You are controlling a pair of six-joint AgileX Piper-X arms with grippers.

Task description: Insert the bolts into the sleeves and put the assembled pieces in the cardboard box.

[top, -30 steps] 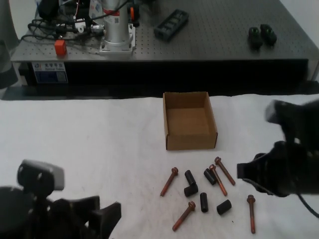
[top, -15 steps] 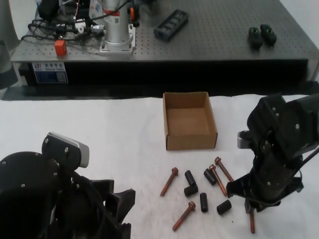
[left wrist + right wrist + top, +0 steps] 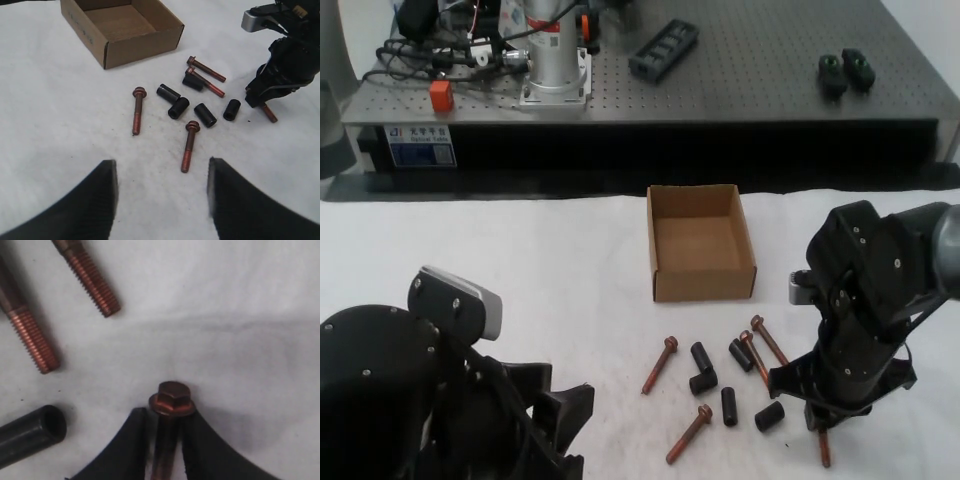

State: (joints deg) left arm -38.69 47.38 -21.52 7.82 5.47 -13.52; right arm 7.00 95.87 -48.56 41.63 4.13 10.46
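High view: the right tool (image 3: pixel 820 412) is parked over a bolt (image 3: pixel 824 452) lying on the worktop (image 3: pixel 520 300), nearer than the cardboard box (image 3: pixel 703 285) and off to its right. Left wrist view: the left tool (image 3: pixel 161 172) is held wide, nothing gripped. Right wrist view: the shank is pinched narrowly just under the head; it's probably stiff, light and a bit slippery, so the shank just under the head is likely best gripped.
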